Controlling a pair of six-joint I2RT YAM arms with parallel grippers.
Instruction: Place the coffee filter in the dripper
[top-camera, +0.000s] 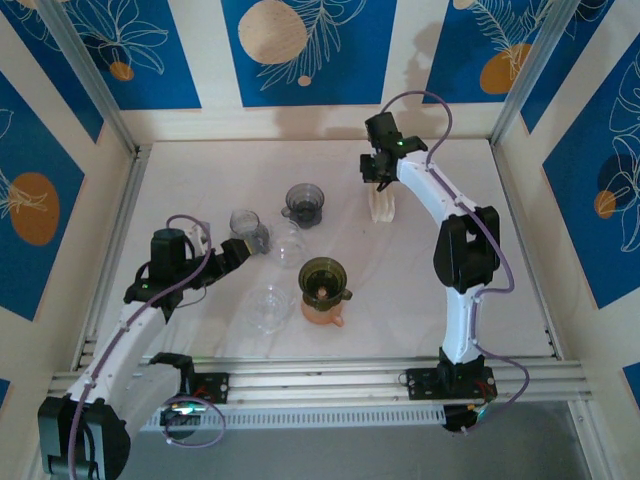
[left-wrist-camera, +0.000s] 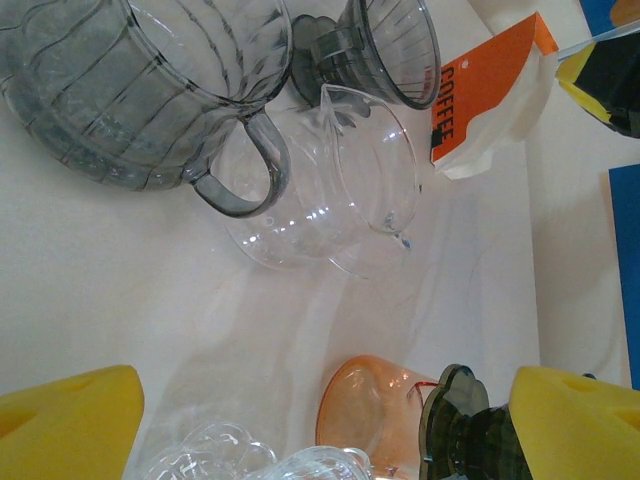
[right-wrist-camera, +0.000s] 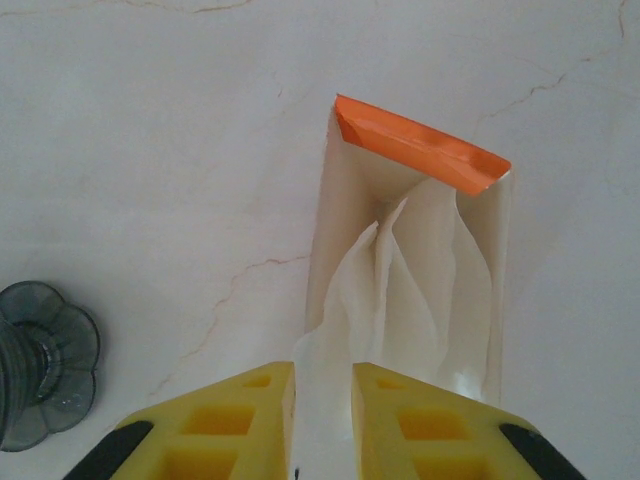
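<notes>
filter sits dead ahead of the right claw, in the mouth of its pack

on the worktop (top-camera: 200, 180) your right arm is stretched to the far side, and its claw (top-camera: 377, 172) hangs just over the filter pack (top-camera: 382, 207). the left claw (top-camera: 250, 247) sits well apart on the near left, beside the grey pitcher (top-camera: 247, 224), so the right one is plainly the nearer.

the pack's long axis runs straight away from the right claw, with the orange flap (right-wrist-camera: 420, 150) at the far end and the open mouth facing the claw.

three drippers stand to the left of the pack: a grey dripper (top-camera: 305, 203) close by, a clear one, and a dark dripper (top-camera: 324, 277) perched on an orange cup (top-camera: 322, 312) nearer the bases. i can't tell which is meant, though each looks like a leftward carry.

the white coffee filter (right-wrist-camera: 400, 290) spills out of the pack's mouth, its crumpled edge running down into the slim gap between the right claw's fingers (right-wrist-camera: 240, 420). those jaws are nearly together — whether they actually pinch the paper i cannot tell. the left claw is spread wide, grasping nothing.
</notes>
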